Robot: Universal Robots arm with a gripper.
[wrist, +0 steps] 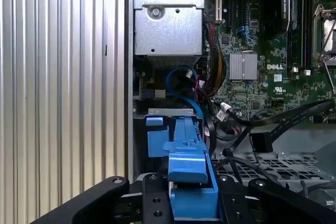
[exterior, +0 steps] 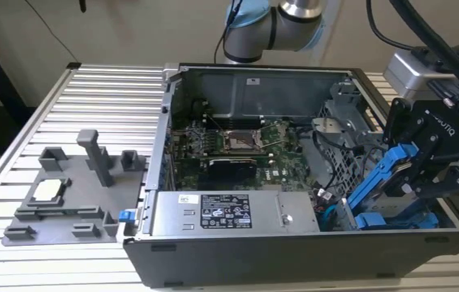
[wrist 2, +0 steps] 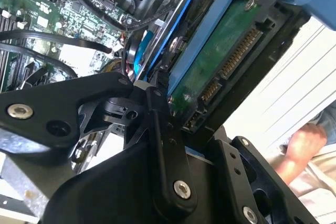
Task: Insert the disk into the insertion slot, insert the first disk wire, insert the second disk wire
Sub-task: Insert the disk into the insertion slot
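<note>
The disk, clipped in its bright blue carrier frame, hangs tilted over the open computer case's corner at the exterior view's right. My gripper is shut on its upper end. In the second wrist view the disk's green circuit board and connector pins face the camera, with a black finger pressed to the frame. In the first wrist view the blue frame sits between my gripper and points down at the insertion slot, where another blue part rests. A blue wire and a black wire with a plug lie loose beside the slot.
The open case holds a motherboard, a silver power supply and a perforated drive cage. A grey fixture plate lies on the slatted table at the exterior view's left. A person's hand is beyond the case.
</note>
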